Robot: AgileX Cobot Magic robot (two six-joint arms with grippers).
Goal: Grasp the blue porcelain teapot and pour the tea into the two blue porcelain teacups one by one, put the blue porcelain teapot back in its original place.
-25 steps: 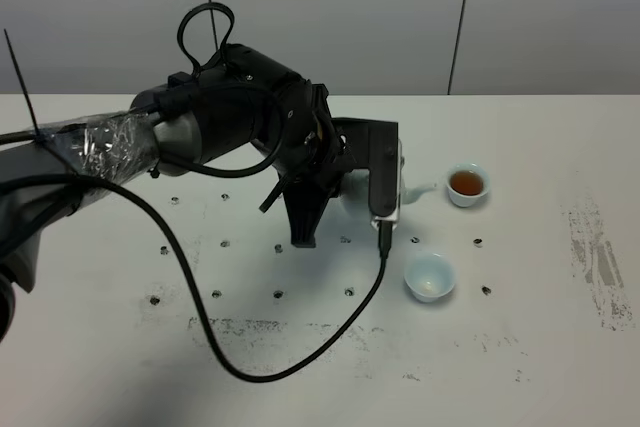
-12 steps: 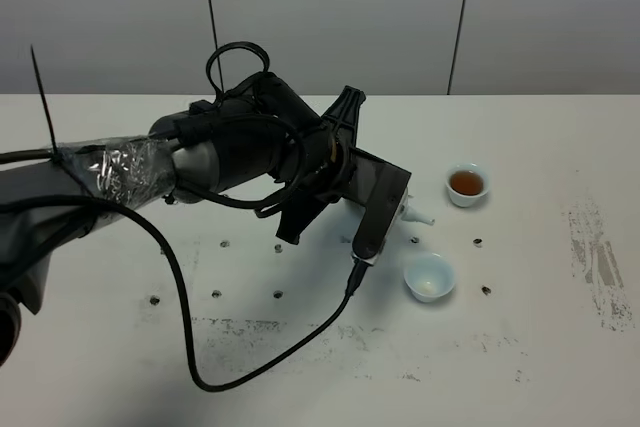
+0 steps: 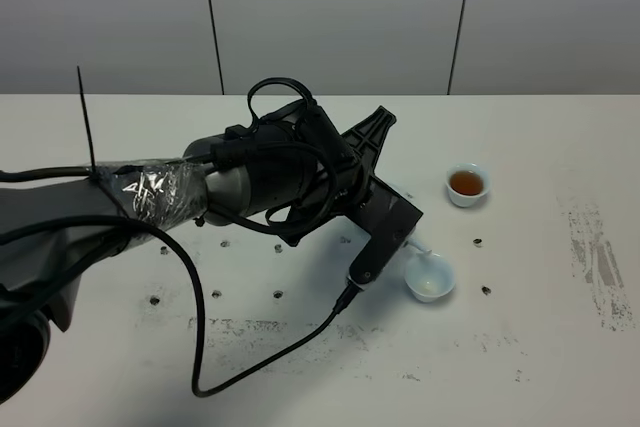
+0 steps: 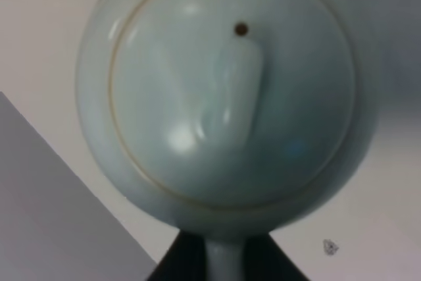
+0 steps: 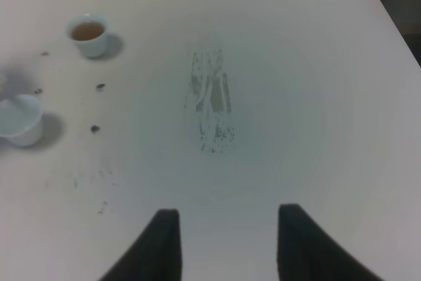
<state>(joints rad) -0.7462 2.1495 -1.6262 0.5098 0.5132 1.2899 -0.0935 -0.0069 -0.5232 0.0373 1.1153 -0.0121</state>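
Robotics laboratory test bench: a black robot arm (image 3: 255, 182), its forearm wrapped in crinkled foil tape (image 3: 150, 192) and trailing a loose black cable (image 3: 195, 337), works over a white table (image 3: 560, 147) dotted with a regular grid of small mounting holes (image 3: 278, 294). Grey scuff marks (image 3: 600, 257) scar the tabletop, and plain grey wall panels (image 3: 340, 17) close off the background.
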